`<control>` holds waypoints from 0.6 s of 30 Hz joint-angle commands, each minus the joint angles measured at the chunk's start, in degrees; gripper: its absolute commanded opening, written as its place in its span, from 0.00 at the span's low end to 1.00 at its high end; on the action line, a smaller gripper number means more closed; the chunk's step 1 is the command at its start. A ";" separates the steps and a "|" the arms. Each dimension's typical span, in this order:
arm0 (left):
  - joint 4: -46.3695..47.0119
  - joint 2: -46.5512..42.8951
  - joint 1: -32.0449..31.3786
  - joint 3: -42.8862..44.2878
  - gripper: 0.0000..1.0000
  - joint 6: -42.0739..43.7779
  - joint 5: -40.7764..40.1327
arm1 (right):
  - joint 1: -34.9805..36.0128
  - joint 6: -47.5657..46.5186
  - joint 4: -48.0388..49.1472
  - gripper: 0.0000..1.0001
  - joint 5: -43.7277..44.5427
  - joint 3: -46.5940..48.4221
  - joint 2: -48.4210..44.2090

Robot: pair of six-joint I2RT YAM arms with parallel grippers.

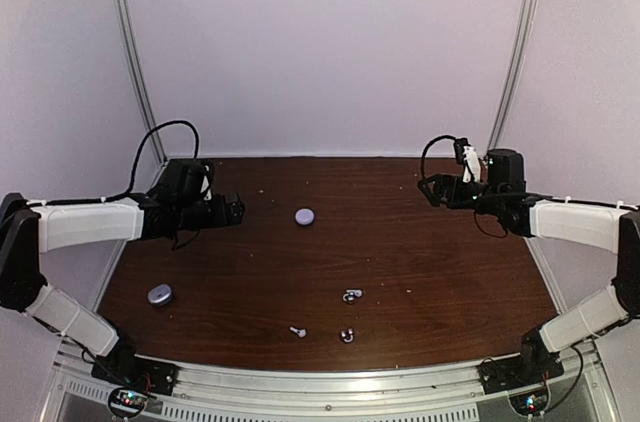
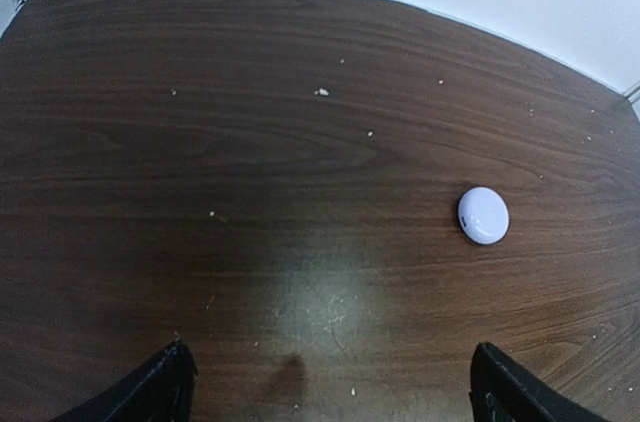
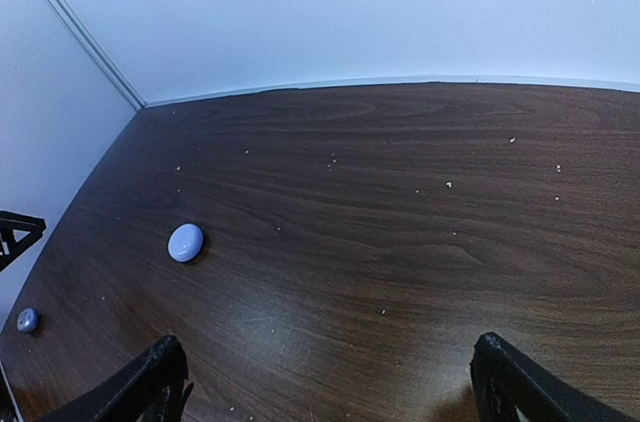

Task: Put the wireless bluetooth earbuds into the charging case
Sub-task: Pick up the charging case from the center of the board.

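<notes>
Dark wood-grain tabletop (image 1: 420, 272), seen from above, carries everything the job needs, none of it yet in hand. A pale round charging case (image 1: 304, 216) sits mid-table toward the back and a second round case (image 1: 160, 295) lies near the left edge. Three tiny earbuds lie loose toward the front, the first earbud (image 1: 352, 294), a second earbud (image 1: 298, 331) and a third earbud (image 1: 347, 335), all well apart from both cases. The left gripper (image 1: 232, 210) and the right gripper (image 1: 428, 189) hang over the back corners, holding nothing. From the left wrist, its two black fingers (image 2: 160, 387) stand wide apart over bare wood, with the pale case ahead to the right, its lid apparently shut; no earbud shows. From the right wrist, its fingers (image 3: 520, 387) are likewise spread and empty, with both cases off to the left and pale crumbs (image 3: 448, 184) scattered on the wood. The task appears to be at its opening step, with nothing picked. The next move likely calls for the left arm to come forward and down onto the second round case near the left edge.
</notes>
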 commanded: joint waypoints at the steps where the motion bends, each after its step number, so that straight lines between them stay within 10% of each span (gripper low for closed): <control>1: -7.64 -3.32 -0.47 0.58 0.98 -5.53 -3.22 | 0.71 -0.57 1.12 1.00 -2.90 -1.59 -2.87; 18: -54.66 -21.01 -1.07 -5.16 0.98 -44.15 -12.55 | 5.83 -1.34 1.70 1.00 -3.32 -2.95 -2.98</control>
